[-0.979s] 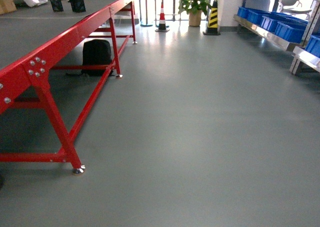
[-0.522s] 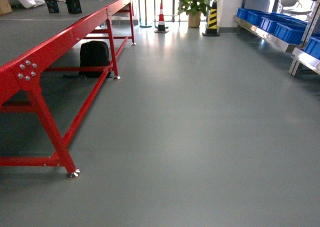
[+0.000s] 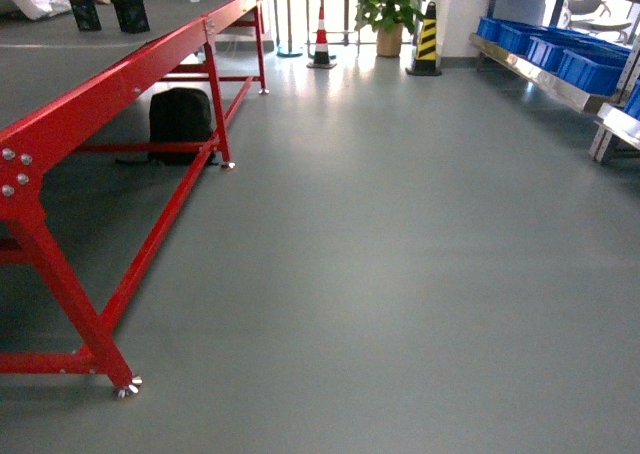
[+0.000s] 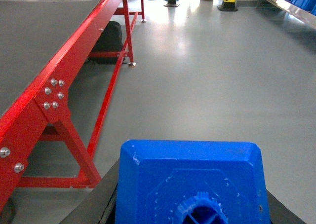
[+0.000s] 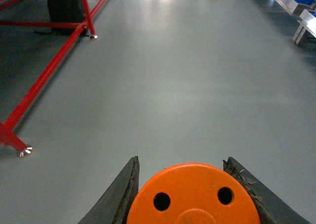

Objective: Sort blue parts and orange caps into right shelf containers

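Note:
In the left wrist view a blue part fills the bottom of the frame, and my left gripper is shut on it, with a black finger along each side. In the right wrist view my right gripper is shut on an orange cap, whose flat top with two small holes faces the camera. Both are carried above the grey floor. The right shelf containers, bright-blue crates, stand in a row on a metal shelf far off at the right. Neither gripper shows in the head view.
A long red-framed table runs along the left, with its foot close by. A black backpack sits under it. At the far end stand a red-white cone, a yellow-black cone and a potted plant. Grey floor lies between.
The head view has rolled forward: the red table's near leg slid down and left in the frame, the backpack drifted left, and the crates shifted slightly right.

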{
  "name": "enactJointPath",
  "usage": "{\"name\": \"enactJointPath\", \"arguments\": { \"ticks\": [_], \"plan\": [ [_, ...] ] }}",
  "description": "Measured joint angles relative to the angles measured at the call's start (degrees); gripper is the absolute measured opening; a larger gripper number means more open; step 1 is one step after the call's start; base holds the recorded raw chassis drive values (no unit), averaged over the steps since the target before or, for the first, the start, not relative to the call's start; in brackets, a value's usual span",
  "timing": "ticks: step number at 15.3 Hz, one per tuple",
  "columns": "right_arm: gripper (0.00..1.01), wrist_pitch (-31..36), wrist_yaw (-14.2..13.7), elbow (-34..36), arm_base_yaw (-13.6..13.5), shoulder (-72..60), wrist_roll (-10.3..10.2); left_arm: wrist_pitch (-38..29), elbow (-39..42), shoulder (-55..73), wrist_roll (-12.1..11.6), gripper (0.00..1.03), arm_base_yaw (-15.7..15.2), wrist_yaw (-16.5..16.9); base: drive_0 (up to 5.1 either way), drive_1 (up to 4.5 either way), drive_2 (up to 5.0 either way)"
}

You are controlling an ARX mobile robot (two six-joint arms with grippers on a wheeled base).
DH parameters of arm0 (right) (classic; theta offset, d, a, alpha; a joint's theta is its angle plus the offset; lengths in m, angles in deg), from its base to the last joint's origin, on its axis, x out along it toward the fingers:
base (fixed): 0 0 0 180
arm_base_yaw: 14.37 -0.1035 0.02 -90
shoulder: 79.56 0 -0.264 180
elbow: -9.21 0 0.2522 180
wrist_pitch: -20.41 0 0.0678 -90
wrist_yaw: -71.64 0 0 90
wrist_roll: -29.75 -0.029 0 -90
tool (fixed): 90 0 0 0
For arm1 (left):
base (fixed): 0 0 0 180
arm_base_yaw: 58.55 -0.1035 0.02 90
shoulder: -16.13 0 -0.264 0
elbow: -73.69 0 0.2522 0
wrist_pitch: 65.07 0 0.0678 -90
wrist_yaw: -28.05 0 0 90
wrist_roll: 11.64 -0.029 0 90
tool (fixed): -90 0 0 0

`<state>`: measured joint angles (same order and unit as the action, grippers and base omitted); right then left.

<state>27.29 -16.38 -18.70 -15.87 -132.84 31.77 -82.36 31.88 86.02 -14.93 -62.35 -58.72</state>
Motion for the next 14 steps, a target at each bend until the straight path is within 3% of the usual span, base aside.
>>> {"name": "enactJointPath", "arguments": {
  "ticks": [14],
  "plan": [
    [0.44,0.2,0.0,0.0,0.0,0.0,0.0,0.2,0.0,0.2,0.0,0.45,0.2,0.0,-0.1,4.17,-4.3]
  ]
}}
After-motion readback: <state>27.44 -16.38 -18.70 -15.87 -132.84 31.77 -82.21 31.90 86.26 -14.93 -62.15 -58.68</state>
